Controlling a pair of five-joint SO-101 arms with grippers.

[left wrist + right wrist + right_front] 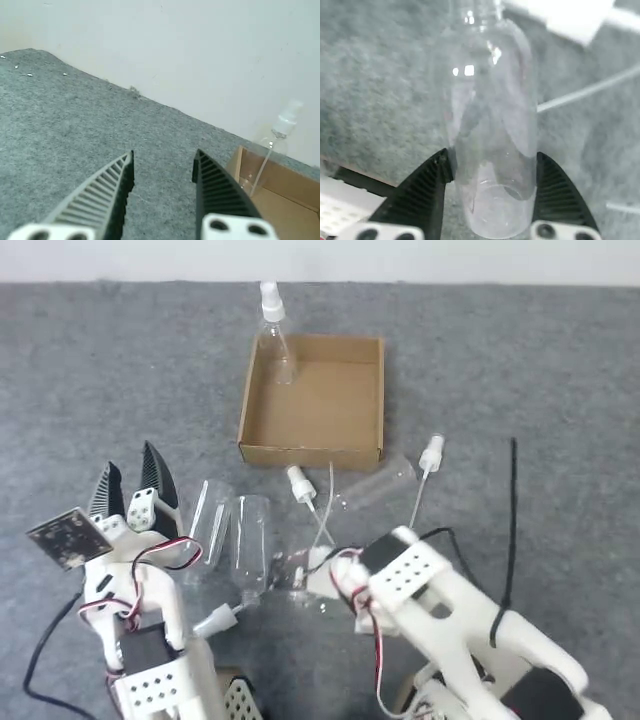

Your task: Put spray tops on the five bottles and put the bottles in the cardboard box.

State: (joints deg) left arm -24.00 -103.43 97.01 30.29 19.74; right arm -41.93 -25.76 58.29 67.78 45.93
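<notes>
Grey felt-covered worktop [520,360] bearing an open brown cardboard box [310,453] near the middle of its far edge. One capped clear bottle [275,345], with a white spray top fitted, stands upright in the box's far-left corner. The right gripper [492,157] pinches an uncapped clear plastic bottle [490,100] between its black ribbed fingers [427,190], toward the middle of the near edge. The left gripper [130,460], jaws spread and holding nothing, is raised near the near-left corner. Three further clear bottles [250,535] lie on their sides between box and arms, with loose white spray tops [300,483] among them, dip tubes attached.
</notes>
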